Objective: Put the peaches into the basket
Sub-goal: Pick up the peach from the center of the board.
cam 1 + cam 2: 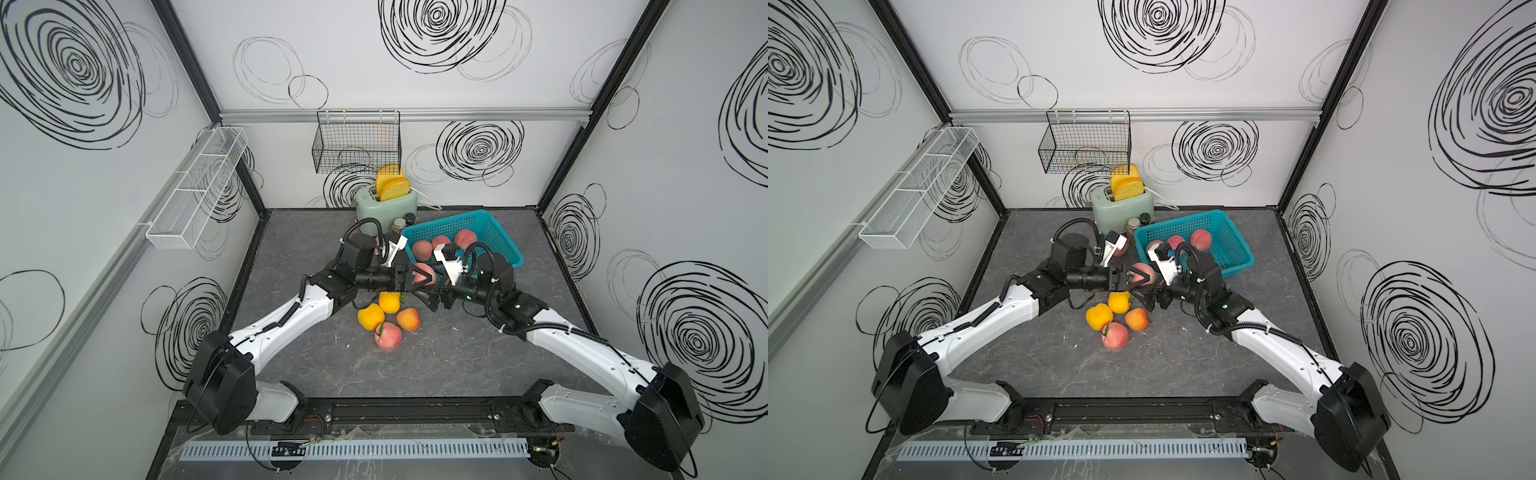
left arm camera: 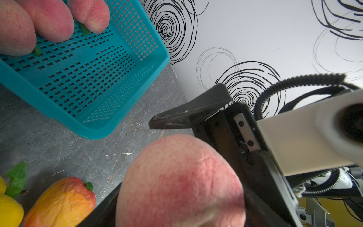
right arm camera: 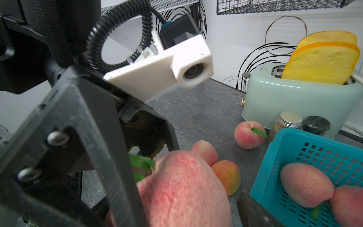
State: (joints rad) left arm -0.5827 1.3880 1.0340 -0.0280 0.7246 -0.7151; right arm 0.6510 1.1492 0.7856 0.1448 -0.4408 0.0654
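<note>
Peaches (image 1: pixel 1115 336) lie in several spots around the basket (image 1: pixel 498 239). Three pink ones (image 1: pixel 441 242) sit inside it, bunched at one end. A fourth pink peach (image 2: pixel 180 182) is clamped in the left gripper (image 1: pixel 1140 277), just outside the basket's near corner, with a strip of table (image 2: pixel 59 141) showing between fruit and basket wall. The right gripper (image 1: pixel 434 290) faces that peach from the basket side with its jaws spread wide and holds nothing. In the left wrist view one finger (image 2: pixel 188 116) stands clear of the fruit with a gap between them. The other finger is hidden behind the peach.

Farther out from the basket's near side, four peaches rest on the table in a close cluster. It is made up of two yellow ones (image 1: pixel 371 316), an orange-red one (image 1: pixel 408 319) and a pink one with a green leaf.

The right wrist view shows three more outside the basket, on its side toward the left arm. A leafed peach (image 3: pixel 248 134) lies just beside the basket's far corner. A pale pink one (image 3: pixel 205 153) and an orange one (image 3: pixel 226 176) touch each other near its wall.

Just behind the basket stand a toaster (image 1: pixel 386 205) with bread slices (image 1: pixel 392 189) in its slots and a small jar (image 3: pixel 288 121).
</note>
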